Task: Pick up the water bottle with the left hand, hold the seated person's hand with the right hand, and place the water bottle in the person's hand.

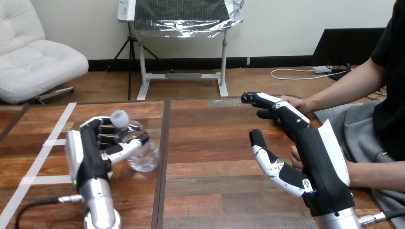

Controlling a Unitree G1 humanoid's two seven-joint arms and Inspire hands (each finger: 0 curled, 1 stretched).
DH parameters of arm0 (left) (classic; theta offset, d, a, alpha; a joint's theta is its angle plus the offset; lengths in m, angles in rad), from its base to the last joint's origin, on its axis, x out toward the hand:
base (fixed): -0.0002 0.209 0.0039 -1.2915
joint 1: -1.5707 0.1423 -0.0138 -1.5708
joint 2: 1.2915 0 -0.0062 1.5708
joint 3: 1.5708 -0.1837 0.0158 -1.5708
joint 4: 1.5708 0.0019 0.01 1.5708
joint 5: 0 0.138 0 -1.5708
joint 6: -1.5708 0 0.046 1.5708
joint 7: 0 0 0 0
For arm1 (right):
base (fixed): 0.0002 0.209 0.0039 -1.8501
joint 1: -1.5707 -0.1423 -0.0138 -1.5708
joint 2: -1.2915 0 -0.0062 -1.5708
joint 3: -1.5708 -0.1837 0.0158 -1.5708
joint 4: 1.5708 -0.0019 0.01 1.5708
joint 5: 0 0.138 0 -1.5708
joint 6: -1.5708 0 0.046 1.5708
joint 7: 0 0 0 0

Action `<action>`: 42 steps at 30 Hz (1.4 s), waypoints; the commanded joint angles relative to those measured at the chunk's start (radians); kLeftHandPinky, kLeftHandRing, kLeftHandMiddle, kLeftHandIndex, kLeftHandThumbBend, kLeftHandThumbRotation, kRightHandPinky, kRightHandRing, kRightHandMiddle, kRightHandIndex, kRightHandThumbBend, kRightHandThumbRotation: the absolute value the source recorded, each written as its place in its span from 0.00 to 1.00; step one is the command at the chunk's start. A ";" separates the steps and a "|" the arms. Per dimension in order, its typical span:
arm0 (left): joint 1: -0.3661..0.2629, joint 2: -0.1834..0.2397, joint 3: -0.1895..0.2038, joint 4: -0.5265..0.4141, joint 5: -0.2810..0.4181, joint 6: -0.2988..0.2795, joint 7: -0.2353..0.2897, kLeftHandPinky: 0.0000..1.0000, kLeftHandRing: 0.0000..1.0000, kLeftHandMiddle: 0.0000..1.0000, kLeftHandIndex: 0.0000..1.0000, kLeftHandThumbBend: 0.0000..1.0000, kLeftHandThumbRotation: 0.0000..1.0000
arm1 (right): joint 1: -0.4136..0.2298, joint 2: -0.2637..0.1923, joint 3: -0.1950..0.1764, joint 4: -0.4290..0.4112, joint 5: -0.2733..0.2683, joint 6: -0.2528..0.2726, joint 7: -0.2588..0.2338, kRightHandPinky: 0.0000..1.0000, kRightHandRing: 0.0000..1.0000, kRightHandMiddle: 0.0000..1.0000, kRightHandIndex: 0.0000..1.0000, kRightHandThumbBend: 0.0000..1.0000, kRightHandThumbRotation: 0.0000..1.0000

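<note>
A clear water bottle (142,153) with a white cap leans left on the wooden table (215,191) at the left. My left hand (88,152) is shut on it, fingers and thumb curled round its upper body. I cannot tell whether its base rests on the table. At the right, my right hand (317,152) is open, fingers gently bent, tips pointing left, thumb spread to the left. The person's hand (297,102) lies by the middle of those fingers, touching or very close. The person's other hand (294,158) shows beside my right palm, mostly hidden by it.
White tape lines (47,143) cross the table's left part. A dark seam (162,157) runs down the table between the two hands. The person's forearm (377,174) reaches in from the right edge.
</note>
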 commanded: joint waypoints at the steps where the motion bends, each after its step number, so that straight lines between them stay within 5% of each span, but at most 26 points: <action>1: -0.032 -0.020 0.021 -0.151 -0.031 -0.071 -0.034 0.45 0.42 0.45 0.49 0.68 0.00 | -0.047 0.001 -0.010 -0.013 0.009 -0.018 -0.006 0.79 0.84 0.83 0.77 0.22 0.00; 32: 0.127 -0.096 0.021 -0.535 -0.060 -0.062 -0.164 0.45 0.42 0.43 0.48 0.67 0.00 | -0.061 0.004 -0.019 -0.006 -0.006 -0.008 -0.020 0.80 0.84 0.83 0.77 0.26 0.00; 42: 0.178 -0.115 0.007 -0.636 -0.053 -0.041 -0.194 0.43 0.41 0.43 0.48 0.66 0.00 | -0.061 -0.022 -0.040 -0.033 -0.032 0.044 -0.007 0.80 0.85 0.85 0.78 0.32 0.00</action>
